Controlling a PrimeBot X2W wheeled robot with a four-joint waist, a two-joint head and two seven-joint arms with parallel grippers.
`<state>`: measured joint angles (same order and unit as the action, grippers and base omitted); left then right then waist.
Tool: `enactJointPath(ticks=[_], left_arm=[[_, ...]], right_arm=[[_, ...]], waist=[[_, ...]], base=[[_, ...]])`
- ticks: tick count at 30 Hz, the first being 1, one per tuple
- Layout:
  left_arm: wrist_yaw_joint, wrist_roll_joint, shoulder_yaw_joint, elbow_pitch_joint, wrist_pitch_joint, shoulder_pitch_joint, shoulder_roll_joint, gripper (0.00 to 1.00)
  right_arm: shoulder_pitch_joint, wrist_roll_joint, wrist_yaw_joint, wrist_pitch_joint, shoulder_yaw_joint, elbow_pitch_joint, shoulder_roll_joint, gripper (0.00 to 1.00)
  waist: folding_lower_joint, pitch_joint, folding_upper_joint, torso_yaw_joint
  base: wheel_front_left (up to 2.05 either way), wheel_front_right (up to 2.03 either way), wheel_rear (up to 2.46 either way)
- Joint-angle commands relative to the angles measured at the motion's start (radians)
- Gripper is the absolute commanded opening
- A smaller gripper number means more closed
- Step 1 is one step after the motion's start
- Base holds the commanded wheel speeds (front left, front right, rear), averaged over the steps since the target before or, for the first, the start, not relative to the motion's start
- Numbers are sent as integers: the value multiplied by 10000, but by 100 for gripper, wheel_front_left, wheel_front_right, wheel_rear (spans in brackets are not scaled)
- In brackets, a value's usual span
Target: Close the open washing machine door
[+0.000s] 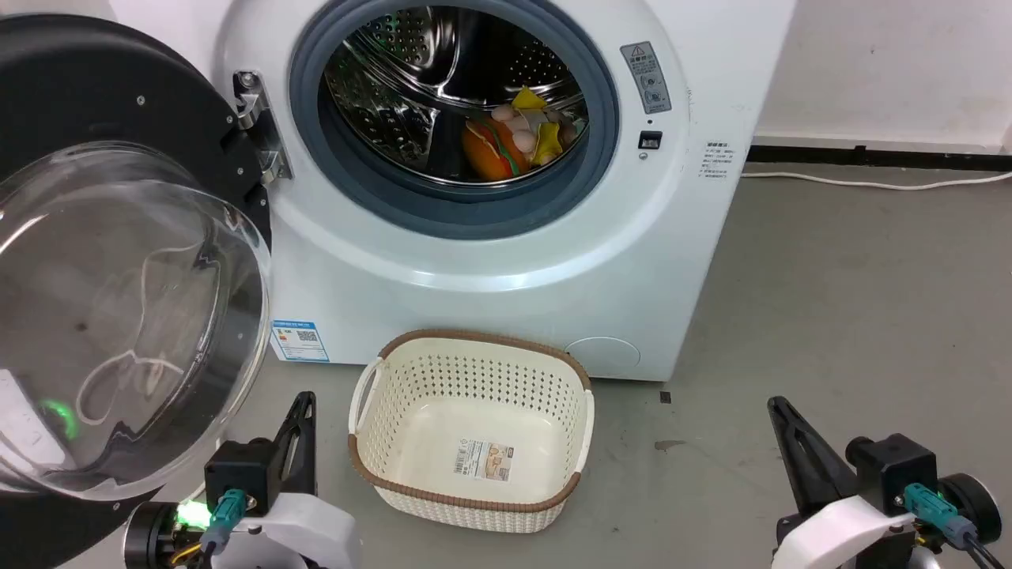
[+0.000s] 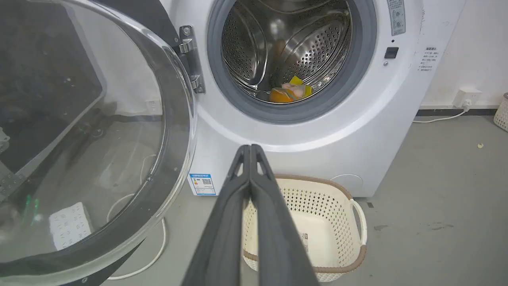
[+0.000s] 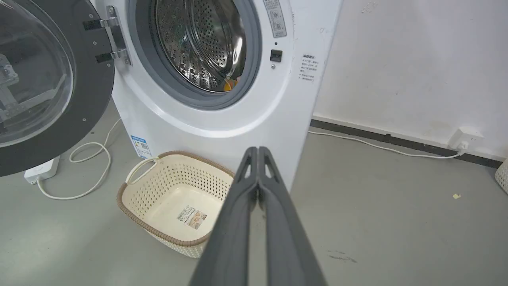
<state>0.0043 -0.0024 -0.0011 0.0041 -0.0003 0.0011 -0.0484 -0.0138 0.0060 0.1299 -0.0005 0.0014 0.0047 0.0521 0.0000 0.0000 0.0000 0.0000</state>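
The washing machine door point(image 1: 118, 276) stands wide open — left gripper point(image 2: 251, 149) and right gripper point(image 3: 258, 150) both pressed closed, empty, apart from it.

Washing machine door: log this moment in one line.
washing machine door: open, hinged left | left gripper: shut, empty, off the door | right gripper: shut, empty | basket: in front of washing machine

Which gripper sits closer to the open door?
The left gripper, just below the glass bowl of the washing machine door in the head view. The right gripper sits beyond the basket, away from it.
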Motion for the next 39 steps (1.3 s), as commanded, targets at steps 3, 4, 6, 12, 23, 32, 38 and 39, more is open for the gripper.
enactJointPath(ticks=[3, 4, 6, 12, 23, 32, 38, 39], left_arm=[[-43, 24, 11, -41, 3, -11, -18, 0], [-43, 24, 11, -41, 3, -11, -18, 0], [-43, 24, 11, -41, 3, -11, -18, 0], [-43, 24, 11, -41, 3, -11, -18, 0], [-43, 24, 11, -41, 3, -11, -18, 0], [4, -2, -2, 6, 0, 0, 0, 100], [26, 5, -47, 22, -81, -19, -1, 100], [26, 5, -47, 22, -81, -19, -1, 100]], right_arm=[[138, -60, 8, 5, -14, -47, -19, 0], [138, -60, 8, 5, -14, -47, -19, 0], [138, -60, 8, 5, -14, -47, -19, 0], [138, -60, 8, 5, -14, -47, -19, 0], [138, -60, 8, 5, -14, -47, -19, 0], [-7, 4, 0, 0, 8, 4, 0, 100], [-11, 135, 0, -75, -30, 41, -1, 100], [-11, 135, 0, -75, -30, 41, -1, 100]], waist=[[0, 0, 0, 0], [0, 0, 0, 0], [0, 0, 0, 0], [0, 0, 0, 0], [0, 0, 0, 0], [0, 0, 0, 0], [0, 2, 0, 5], [0, 2, 0, 5]], base=[[0, 0, 0], [0, 0, 0], [0, 0, 0], [0, 0, 0], [0, 0, 0], [0, 0, 0], [0, 0, 0], [0, 0, 0]])
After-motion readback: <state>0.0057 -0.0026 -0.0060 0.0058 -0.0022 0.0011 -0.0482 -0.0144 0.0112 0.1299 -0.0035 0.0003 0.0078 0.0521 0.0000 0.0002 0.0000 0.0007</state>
